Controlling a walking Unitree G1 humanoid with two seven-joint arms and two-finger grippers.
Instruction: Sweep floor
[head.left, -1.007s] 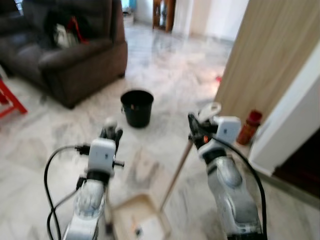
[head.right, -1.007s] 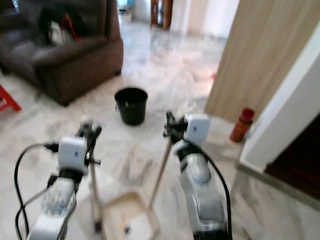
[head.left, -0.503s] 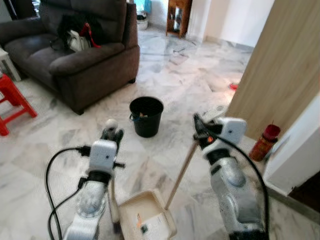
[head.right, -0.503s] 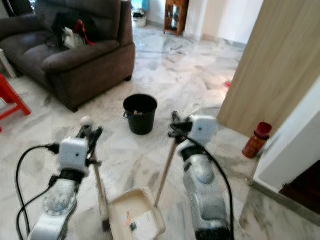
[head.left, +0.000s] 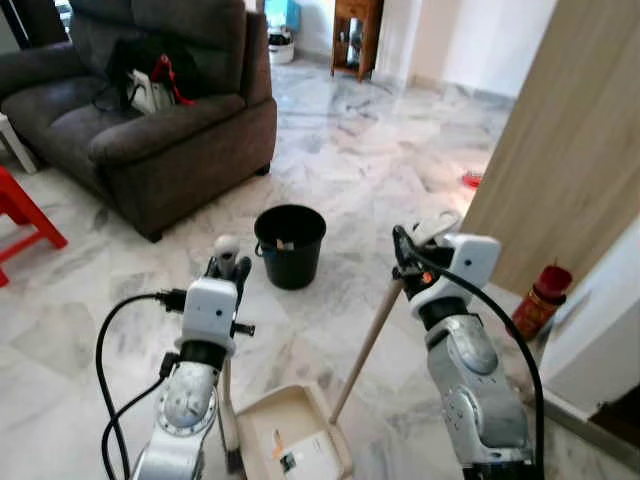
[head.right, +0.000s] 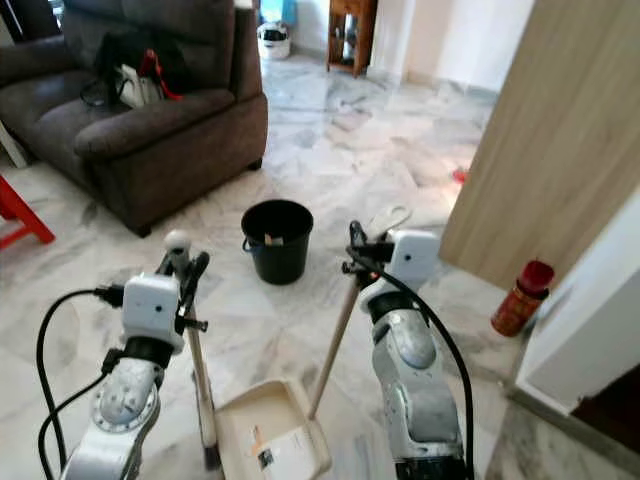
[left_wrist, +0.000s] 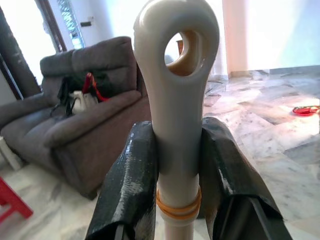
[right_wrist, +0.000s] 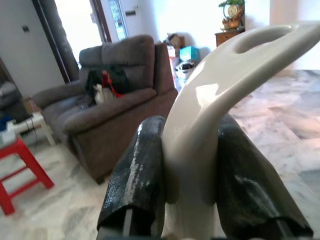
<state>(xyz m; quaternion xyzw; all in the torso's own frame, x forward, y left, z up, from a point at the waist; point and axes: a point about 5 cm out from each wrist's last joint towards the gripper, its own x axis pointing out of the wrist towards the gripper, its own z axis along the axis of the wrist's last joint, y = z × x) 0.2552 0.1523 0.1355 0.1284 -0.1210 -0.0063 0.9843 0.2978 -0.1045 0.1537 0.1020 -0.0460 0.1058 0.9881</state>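
Since a second ago the blur has cleared and the camera has swung a little, so the sofa (head.left: 150, 120) and bucket (head.left: 290, 245) now sit sharper and further into view; both grippers grasp the same handles as before.

Nearest, at the robot's feet, the dustpan (head.left: 295, 440) lies on the marble floor (head.left: 380, 170), its cream tray facing up with a few scraps in it (a small dark bit and a pale paper-like piece). Its long wooden handle (head.left: 365, 345) slants up to the right gripper (head.left: 410, 262), whose fingers (right_wrist: 135, 185) are clamped on the curved white grip at the top.

Beside the dustpan's left edge stands the broom (head.left: 228, 400), nearly upright, its dark head touching the floor. The left gripper (head.left: 228, 268) is closed around the broom's white looped top, fingers (left_wrist: 130, 185) pressed to either side just above an orange band.

Further out, between the two arms, the black bucket stands on the floor with some light litter inside. A red bottle (head.left: 540, 300) stands near the wooden panel (head.left: 570, 130) on the right. Beyond the bucket, the dark sofa holds a bag (head.left: 150, 85), with a red stool (head.left: 25, 215) at far left.
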